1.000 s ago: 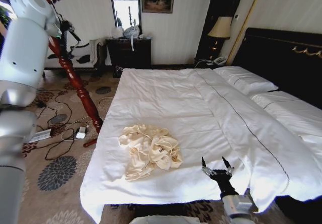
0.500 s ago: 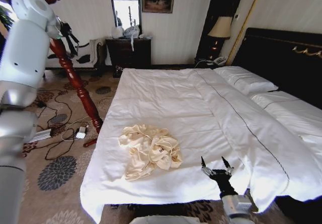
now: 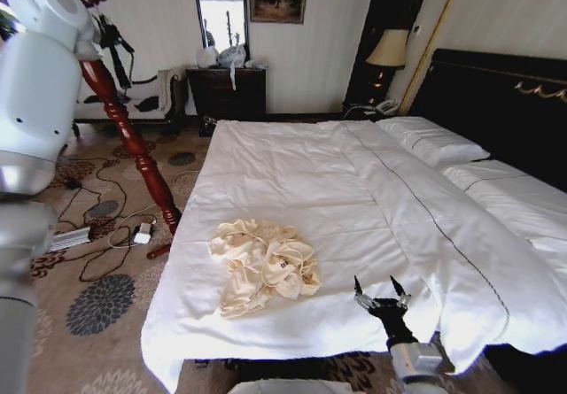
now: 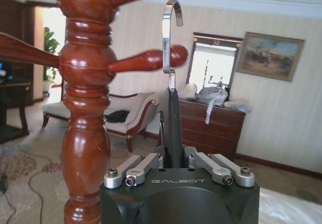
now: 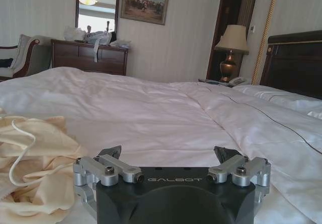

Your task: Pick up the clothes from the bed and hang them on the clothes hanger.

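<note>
Only the left arm is working at this moment. The left end effector (image 4: 173, 164) is pinching the black neck of the clothes hanger (image 4: 171, 103), holding it upright with its silver hook just beside a peg of the wooden coat stand (image 4: 85, 98), high at the robot's left. The right end effector (image 3: 383, 298) is hovering low over the near edge of the bed (image 3: 292, 159), its fingers (image 5: 111, 152) spread wide, near the clothes (image 3: 264, 264) but apart from them. The cream garment is lying crumpled on the white duvet, toward the foot of the bed. By these views the hanger looks to be in hand while the garment is not yet picked up; the next move would likely call for the right arm to reach sideways to the heap and close on a good fold of the soft cloth. Most of the hanger's triangle is hidden behind the left end effector's body, and whether the hook is touching the peg is hard to tell.
</note>
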Motion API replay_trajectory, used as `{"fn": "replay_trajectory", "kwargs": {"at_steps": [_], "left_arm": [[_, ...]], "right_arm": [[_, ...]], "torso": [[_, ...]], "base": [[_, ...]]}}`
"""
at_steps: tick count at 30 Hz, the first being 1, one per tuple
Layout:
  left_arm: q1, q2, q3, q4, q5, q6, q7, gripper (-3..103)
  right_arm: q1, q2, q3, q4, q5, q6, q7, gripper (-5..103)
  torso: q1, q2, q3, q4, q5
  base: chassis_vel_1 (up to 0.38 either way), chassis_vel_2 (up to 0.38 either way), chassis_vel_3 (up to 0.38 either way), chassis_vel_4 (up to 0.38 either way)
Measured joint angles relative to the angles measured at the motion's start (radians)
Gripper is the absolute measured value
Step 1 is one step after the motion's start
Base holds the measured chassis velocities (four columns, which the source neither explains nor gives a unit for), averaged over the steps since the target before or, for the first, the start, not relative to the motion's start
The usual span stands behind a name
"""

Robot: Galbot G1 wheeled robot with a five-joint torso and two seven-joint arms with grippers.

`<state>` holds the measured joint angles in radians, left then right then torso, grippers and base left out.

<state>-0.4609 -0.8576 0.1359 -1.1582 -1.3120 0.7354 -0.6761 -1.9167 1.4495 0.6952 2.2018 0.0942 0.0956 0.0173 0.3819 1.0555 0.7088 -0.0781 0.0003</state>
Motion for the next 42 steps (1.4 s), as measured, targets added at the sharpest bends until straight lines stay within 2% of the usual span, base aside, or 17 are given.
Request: {"fn": "replay_trajectory", "kwargs": {"at_steps": [3,5,6,11,12,15,16,18,19,22,24,25,27,28,32,35,42], "left_arm": [[0.087,0.069,-0.002,-0.129,0.008,0.000,0.058,15],[0.166,0.122,-0.013,-0.231,0.058,0.000,0.147,15],[0.166,0.122,-0.013,-0.231,0.058,0.000,0.147,15],[0.333,0.230,-0.062,-0.396,0.083,-0.019,0.304,15],[0.333,0.230,-0.062,-0.396,0.083,-0.019,0.304,15],[0.501,0.293,-0.129,-0.479,0.090,-0.079,0.402,15],[0.501,0.293,-0.129,-0.479,0.090,-0.079,0.402,15],[0.646,0.339,-0.189,-0.538,0.100,-0.134,0.480,15],[0.646,0.339,-0.189,-0.538,0.100,-0.134,0.480,15],[0.906,0.397,-0.299,-0.638,0.141,-0.267,0.611,15],[1.031,0.404,-0.368,-0.673,0.162,-0.323,0.659,15],[1.031,0.404,-0.368,-0.673,0.162,-0.323,0.659,15],[1.207,0.401,-0.488,-0.726,0.182,-0.371,0.704,15],[1.207,0.401,-0.488,-0.726,0.182,-0.371,0.704,15],[1.522,0.354,-0.671,-0.804,0.214,-0.412,0.747,15],[1.635,0.318,-0.740,-0.837,0.228,-0.429,0.764,15],[1.756,0.198,-0.728,-0.881,0.228,-0.465,0.798,15]], "right_arm": [[0.002,-0.001,0.002,-0.002,0.002,0.000,0.001,100],[0.003,-0.004,0.005,-0.003,0.006,0.000,0.003,100],[0.003,-0.004,0.005,-0.003,0.006,0.000,0.003,100],[0.005,-0.010,0.012,-0.004,0.013,-0.004,0.008,100],[0.005,-0.010,0.012,-0.004,0.013,-0.004,0.008,100],[0.007,-0.017,0.023,-0.004,0.024,-0.007,0.010,100],[0.007,-0.017,0.023,-0.004,0.024,-0.007,0.010,100],[0.008,-0.026,0.031,-0.004,0.032,-0.011,0.012,100],[0.008,-0.026,0.031,-0.004,0.032,-0.011,0.012,100],[0.012,-0.048,0.043,-0.006,0.047,-0.019,0.015,100],[0.014,-0.059,0.045,-0.007,0.053,-0.024,0.015,100],[0.014,-0.059,0.045,-0.007,0.053,-0.024,0.015,100],[0.020,-0.073,0.044,-0.012,0.061,-0.032,0.016,100],[0.020,-0.073,0.044,-0.012,0.061,-0.032,0.016,100],[0.039,-0.100,0.032,-0.051,0.123,-0.059,0.024,100],[0.047,-0.113,0.028,-0.065,0.123,-0.060,0.024,100],[0.031,-0.102,0.025,-0.050,0.082,-0.060,0.020,100]], "torso": [[0.000,0.000,0.000,0.0005,-0.0006],[0.000,0.000,0.000,0.0006,-0.0006],[0.000,0.000,0.000,0.0006,-0.0006],[0.000,0.000,0.000,0.0000,-0.0001],[0.000,0.000,0.000,0.0000,-0.0001],[0.000,0.000,0.000,0.0002,-0.0002],[0.000,0.000,0.000,0.0002,-0.0002],[0.000,0.000,0.000,0.0004,-0.0008],[0.000,0.000,0.000,0.0004,-0.0008],[0.000,0.000,0.000,0.0005,-0.0001],[0.000,0.000,0.000,-0.0001,-0.0004],[0.000,0.000,0.000,-0.0001,-0.0004],[0.000,0.000,0.000,0.0001,0.0002],[0.000,0.000,0.000,0.0001,0.0002],[0.000,0.000,0.000,0.0002,-0.0002],[0.000,0.000,0.000,0.0007,-0.0001],[0.000,0.000,0.000,-0.0004,-0.0001]], "base": [[0.000,0.000,0.000,0.000],[0.000,0.000,0.000,0.000],[0.000,0.000,0.000,0.000],[0.000,0.000,0.000,0.000],[0.000,0.000,0.000,0.000],[0.000,0.000,0.000,0.000],[0.000,0.000,0.000,0.000],[0.000,0.000,0.000,0.000],[0.000,0.000,0.000,0.000],[0.000,0.000,0.000,0.000],[0.000,0.000,0.000,0.000],[0.000,0.000,0.000,0.000],[0.000,0.000,0.000,0.000],[0.000,0.000,0.000,0.000],[0.000,0.000,0.000,0.000],[0.000,0.000,0.000,0.000],[0.000,0.000,0.000,0.000]]}}
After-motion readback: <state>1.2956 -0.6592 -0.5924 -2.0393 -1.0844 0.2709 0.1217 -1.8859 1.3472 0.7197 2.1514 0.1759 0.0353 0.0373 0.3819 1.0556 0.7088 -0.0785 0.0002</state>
